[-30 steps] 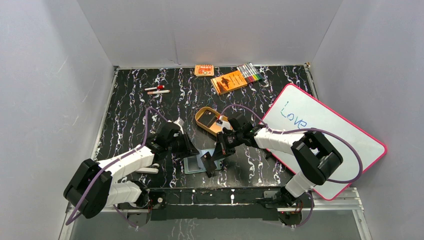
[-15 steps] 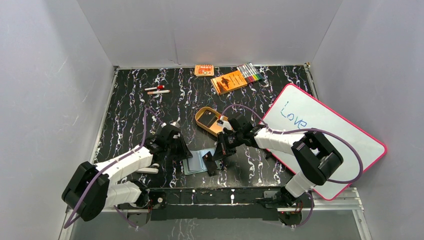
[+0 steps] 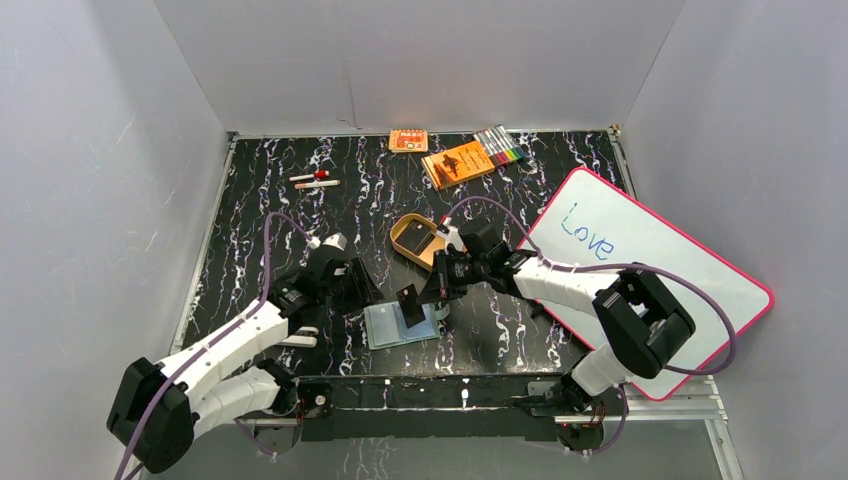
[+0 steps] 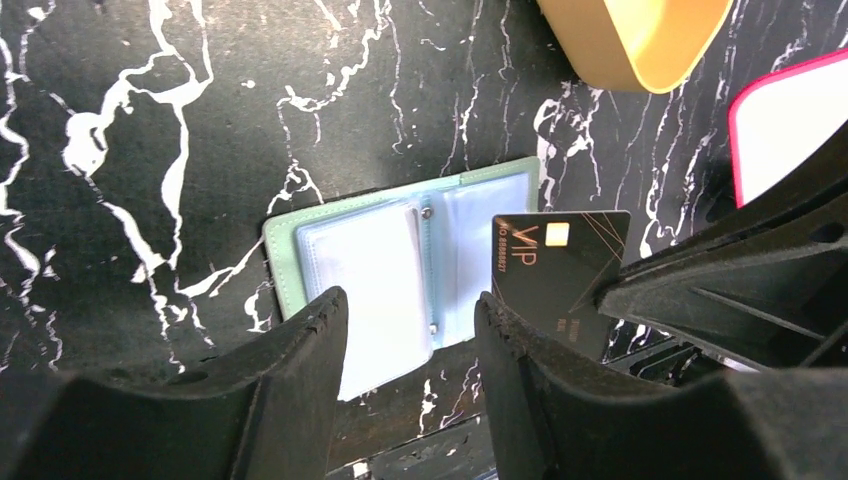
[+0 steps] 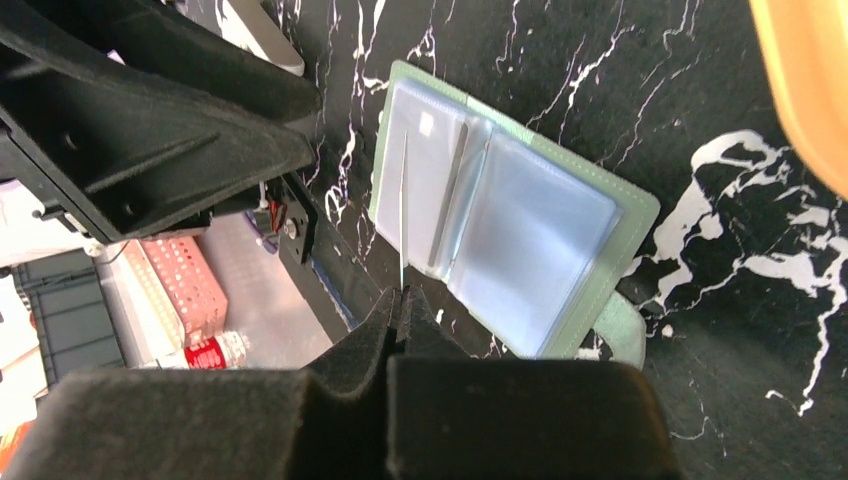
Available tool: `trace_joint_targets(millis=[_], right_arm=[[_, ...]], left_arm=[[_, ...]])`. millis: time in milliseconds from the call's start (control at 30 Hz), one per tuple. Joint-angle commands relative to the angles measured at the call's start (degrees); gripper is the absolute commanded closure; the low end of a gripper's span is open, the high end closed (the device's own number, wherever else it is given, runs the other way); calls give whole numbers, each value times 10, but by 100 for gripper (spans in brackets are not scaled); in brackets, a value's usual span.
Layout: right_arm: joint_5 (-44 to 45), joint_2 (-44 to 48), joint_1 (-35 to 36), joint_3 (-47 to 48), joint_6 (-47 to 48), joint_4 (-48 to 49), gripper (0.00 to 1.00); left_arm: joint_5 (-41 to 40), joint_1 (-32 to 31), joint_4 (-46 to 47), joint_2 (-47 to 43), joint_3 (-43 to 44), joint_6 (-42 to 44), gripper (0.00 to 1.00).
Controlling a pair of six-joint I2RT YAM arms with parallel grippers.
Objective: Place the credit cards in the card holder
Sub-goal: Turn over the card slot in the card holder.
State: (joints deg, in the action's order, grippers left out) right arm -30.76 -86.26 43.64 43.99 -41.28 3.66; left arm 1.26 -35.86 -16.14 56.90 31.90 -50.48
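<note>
The card holder lies open on the black marble table, sage-green rim around pale blue pockets. My right gripper is shut on a dark credit card marked VIP, holding it on edge just above the holder's pockets. In the top view the card hangs over the holder's right half, below the right gripper. The left gripper stands open with nothing between its fingers, above the holder's back edge and just left of the holder in the top view.
A tan oval tray sits just behind the holder. A pink-rimmed whiteboard lies at the right. An orange booklet, markers, a small orange box and two pens lie along the back.
The left gripper has opened and pulled back up and to the left, off the holder. The right gripper has lifted the card a little away from the front edge.
</note>
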Motion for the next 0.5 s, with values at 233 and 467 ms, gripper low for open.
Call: trace_joint_targets(millis=[233,467], right_arm=[[21,-51,5,-11,-52,114,100],[27,-68,11,-17,-61,125,100]], left_arm=[[-4,-3,24,22,-49,-22,70],[-35,-3,28,36,-70,-45,76]])
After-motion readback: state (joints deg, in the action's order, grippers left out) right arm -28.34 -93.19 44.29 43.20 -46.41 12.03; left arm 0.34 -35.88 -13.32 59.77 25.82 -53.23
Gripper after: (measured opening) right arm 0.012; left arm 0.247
